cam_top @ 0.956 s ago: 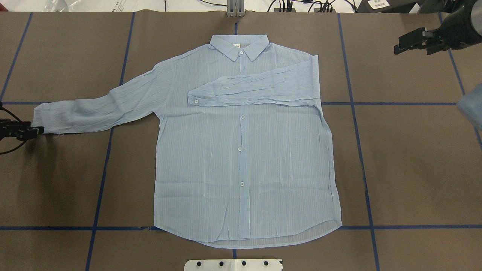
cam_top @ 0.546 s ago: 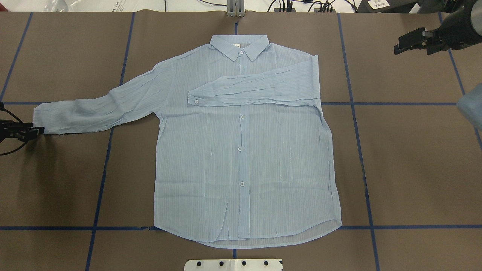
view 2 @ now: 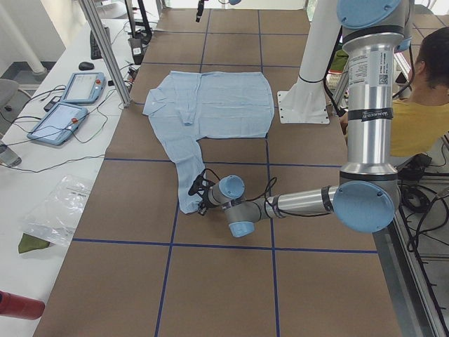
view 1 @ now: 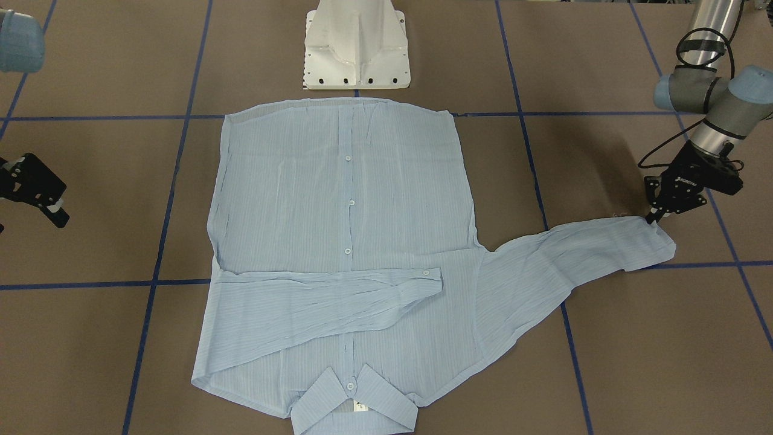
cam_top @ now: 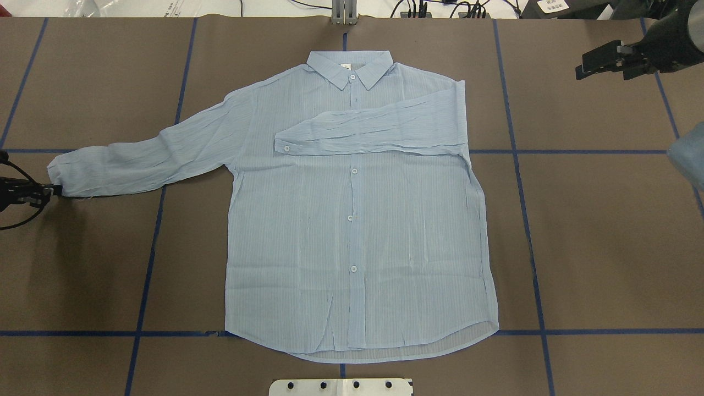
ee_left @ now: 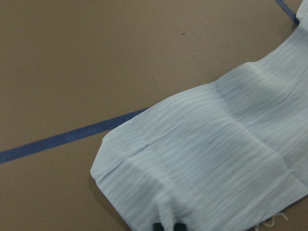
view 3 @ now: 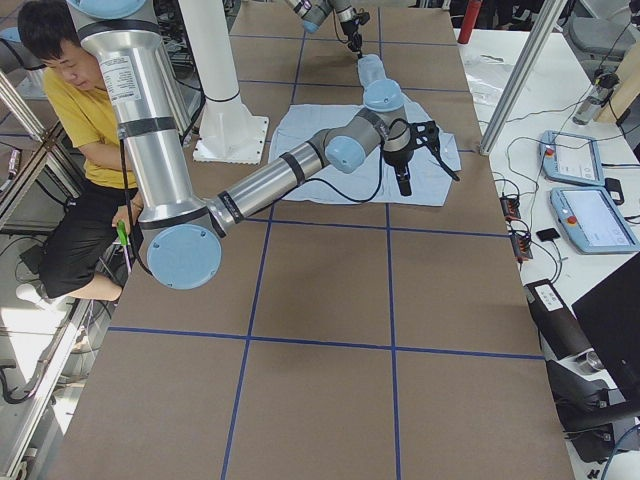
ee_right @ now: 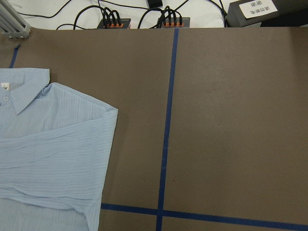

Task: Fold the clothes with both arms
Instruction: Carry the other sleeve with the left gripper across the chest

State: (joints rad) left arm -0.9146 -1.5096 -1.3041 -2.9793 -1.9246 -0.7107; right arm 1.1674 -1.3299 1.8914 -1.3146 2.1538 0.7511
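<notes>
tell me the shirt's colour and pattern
The shirt is pale blue with faint fine stripes, which show best in the left wrist-mounted view.

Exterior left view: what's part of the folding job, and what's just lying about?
Job:
- shirt
- left hand, at the sleeve cuff
- right hand, away from the shirt

Lying about, on the white side bench:
- two tablets
- mouse
- plastic bag
</notes>
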